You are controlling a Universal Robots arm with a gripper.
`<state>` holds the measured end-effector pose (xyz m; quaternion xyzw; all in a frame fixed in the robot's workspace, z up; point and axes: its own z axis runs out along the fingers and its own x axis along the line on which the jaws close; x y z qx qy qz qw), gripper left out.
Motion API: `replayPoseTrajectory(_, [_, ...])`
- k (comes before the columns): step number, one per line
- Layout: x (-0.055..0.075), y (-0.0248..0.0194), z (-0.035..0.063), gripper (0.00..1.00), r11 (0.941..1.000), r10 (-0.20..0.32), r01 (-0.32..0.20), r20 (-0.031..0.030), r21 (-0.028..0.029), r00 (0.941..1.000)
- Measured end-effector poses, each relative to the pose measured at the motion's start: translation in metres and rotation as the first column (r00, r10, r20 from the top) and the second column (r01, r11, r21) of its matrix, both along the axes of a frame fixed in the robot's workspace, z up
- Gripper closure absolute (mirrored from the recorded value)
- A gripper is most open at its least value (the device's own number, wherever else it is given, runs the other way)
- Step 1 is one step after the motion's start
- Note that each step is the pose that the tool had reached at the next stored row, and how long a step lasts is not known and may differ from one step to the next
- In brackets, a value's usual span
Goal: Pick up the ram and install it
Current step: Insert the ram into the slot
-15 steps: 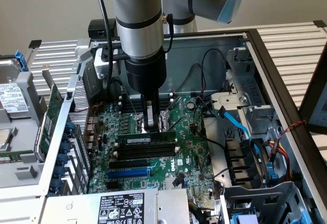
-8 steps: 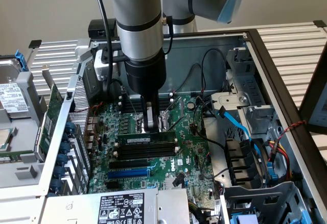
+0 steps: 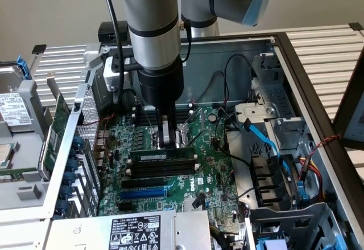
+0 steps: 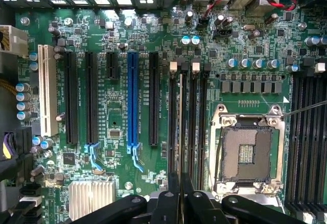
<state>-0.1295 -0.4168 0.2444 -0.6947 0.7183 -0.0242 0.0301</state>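
Locate the ram (image 3: 162, 155) (image 4: 180, 127) on the motherboard (image 3: 210, 164). It stands upright on its long edge in a memory slot, with its label facing the near side of the exterior view. You cannot tell from either view whether it is fully seated.

Note the gripper (image 3: 170, 142) (image 4: 180, 183) directly above the ram, nearer the stick's end on the exterior view's right. Its fingers (image 4: 172, 193) are drawn narrow and pinch the ram's upper edge, which runs between them in the wrist view.

Observe the empty black slots (image 3: 159, 173) just beside the ram on the near side, then the blue slot (image 3: 142, 193) (image 4: 133, 96) nearer still. The open CPU socket (image 4: 248, 152) lies just beyond the ram on the far side.

Near the exterior view's right, a blue cable (image 3: 264, 139) crosses the drive bay. The power supply label (image 3: 136, 230) sits at the near edge.
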Motion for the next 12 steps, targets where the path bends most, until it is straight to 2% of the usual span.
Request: replayPoseTrajectory(12, [-0.0003, -0.0009, -0.0038, 0.87, 0.9999, -0.013, 0.013, 0.0001, -0.0075, 0.9999])
